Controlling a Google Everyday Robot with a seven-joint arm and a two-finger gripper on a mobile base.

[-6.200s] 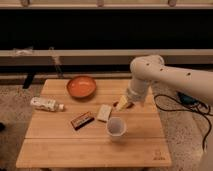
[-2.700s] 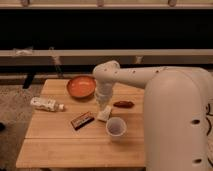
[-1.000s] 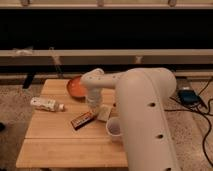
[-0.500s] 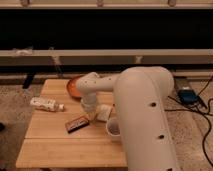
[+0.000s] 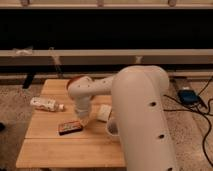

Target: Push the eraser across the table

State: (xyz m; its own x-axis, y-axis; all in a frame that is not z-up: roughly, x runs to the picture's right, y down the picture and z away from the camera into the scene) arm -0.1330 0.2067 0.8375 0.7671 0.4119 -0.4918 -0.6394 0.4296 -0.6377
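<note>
The gripper (image 5: pixel 83 120) hangs just beside the eraser (image 5: pixel 70 127) on the table (image 5: pixel 60 150).

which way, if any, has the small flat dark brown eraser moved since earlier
Yes: the eraser slid left on the light wooden table, away from the pale beige block, which stayed put. The gripper is at its end nearer the block.

Matt pale plank-wood rect. table (image 5: pixel 50 150), smooth white plastic-looking arm (image 5: pixel 142 100) w/ gripper (image 5: pixel 82 119) just beside flat dark-brown eraser (image 5: pixel 70 127).
</note>
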